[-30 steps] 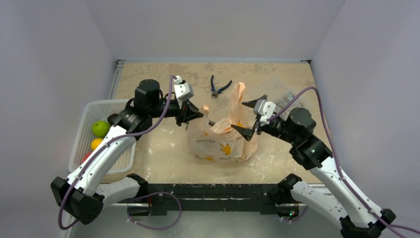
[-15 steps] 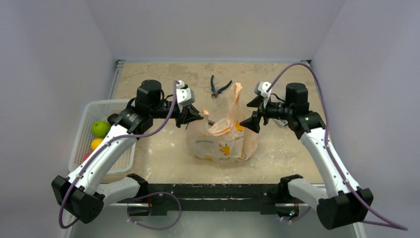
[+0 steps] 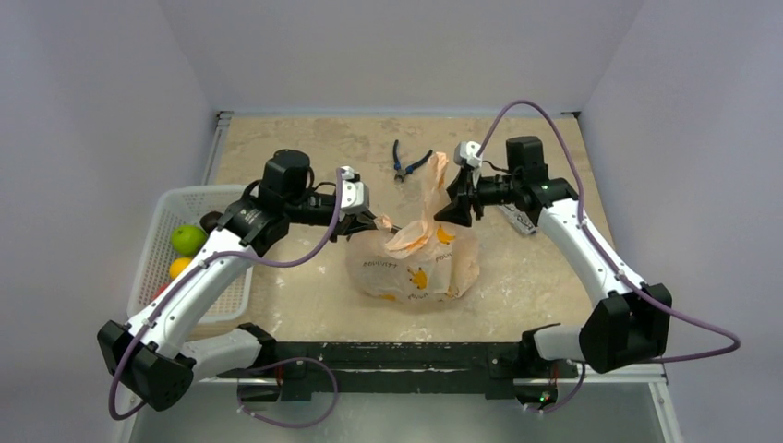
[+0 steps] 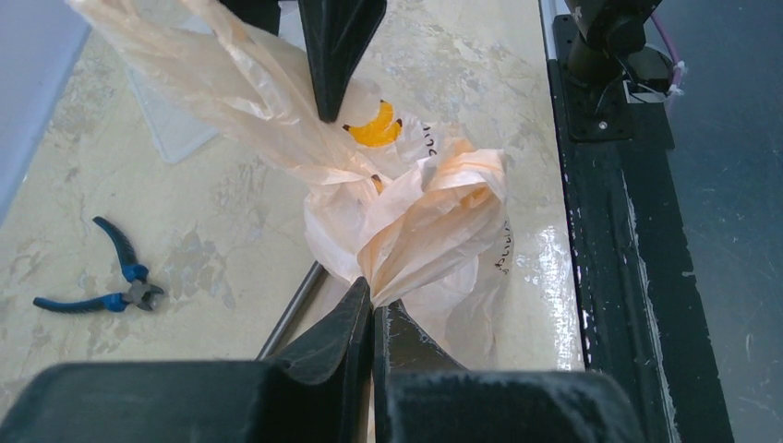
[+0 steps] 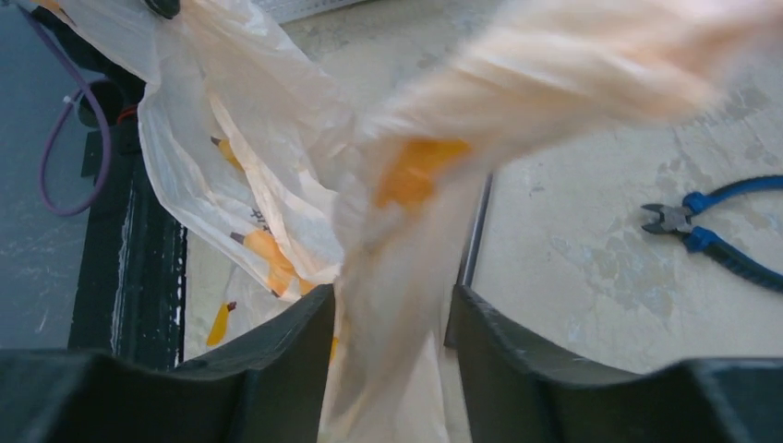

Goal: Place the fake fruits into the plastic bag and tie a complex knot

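Pale walls close in a beige marbled tabletop [image 3: 305, 277], with the plastic bag [image 3: 415, 268] slumped at its middle, between the two arms. Packing looks only partly done. The white mesh basket [image 3: 185, 197] at the table's left edge holds a green round fruit [image 3: 187, 239] and a yellow-orange citrus [image 3: 179, 268]. What lies inside the bag cannot be made out through its crinkled film, though it bulges.

Tying has begun all the same. The left gripper [image 4: 372, 309] is pressed together on one bunched handle [image 4: 434, 217], low beside the bag's mouth. The right gripper [image 5: 392, 295] has its jaws standing apart around the other handle strand [image 5: 397, 231], which rises above the bag. Whether they already pinch it I cannot tell.

No finished knot shows. By my reading, the handles have yet to be crossed, wrapped and pulled tight, and the basket's fruits are left over. Blue-handled pliers [image 3: 409, 164] lie on the table beyond the bag.
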Tool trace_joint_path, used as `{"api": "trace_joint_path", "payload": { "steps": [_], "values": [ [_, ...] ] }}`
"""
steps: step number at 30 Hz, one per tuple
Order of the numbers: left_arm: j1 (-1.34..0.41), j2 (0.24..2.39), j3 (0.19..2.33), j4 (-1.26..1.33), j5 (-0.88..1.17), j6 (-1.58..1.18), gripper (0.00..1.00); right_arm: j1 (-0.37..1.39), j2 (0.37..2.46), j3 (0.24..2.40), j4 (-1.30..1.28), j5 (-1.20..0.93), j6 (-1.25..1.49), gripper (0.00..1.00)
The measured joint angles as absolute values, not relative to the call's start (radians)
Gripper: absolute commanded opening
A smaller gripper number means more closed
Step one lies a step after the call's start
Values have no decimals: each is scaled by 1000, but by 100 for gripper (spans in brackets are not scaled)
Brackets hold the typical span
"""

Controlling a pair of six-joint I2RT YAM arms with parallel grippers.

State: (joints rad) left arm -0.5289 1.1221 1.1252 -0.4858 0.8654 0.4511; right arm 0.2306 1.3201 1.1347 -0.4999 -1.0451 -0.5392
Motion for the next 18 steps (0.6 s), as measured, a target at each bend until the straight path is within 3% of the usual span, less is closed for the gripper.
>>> {"api": "trace_joint_path", "payload": {
  "steps": [8, 18],
  "values": [
    [-603, 1159, 1198, -529, 855, 542, 0, 368, 1298, 1100, -411, -1042, -443, 0],
    [-691, 1228, 1276, -533, 833, 546, 0, 496, 1269, 1071, -290, -939, -262, 0]
  ]
}}
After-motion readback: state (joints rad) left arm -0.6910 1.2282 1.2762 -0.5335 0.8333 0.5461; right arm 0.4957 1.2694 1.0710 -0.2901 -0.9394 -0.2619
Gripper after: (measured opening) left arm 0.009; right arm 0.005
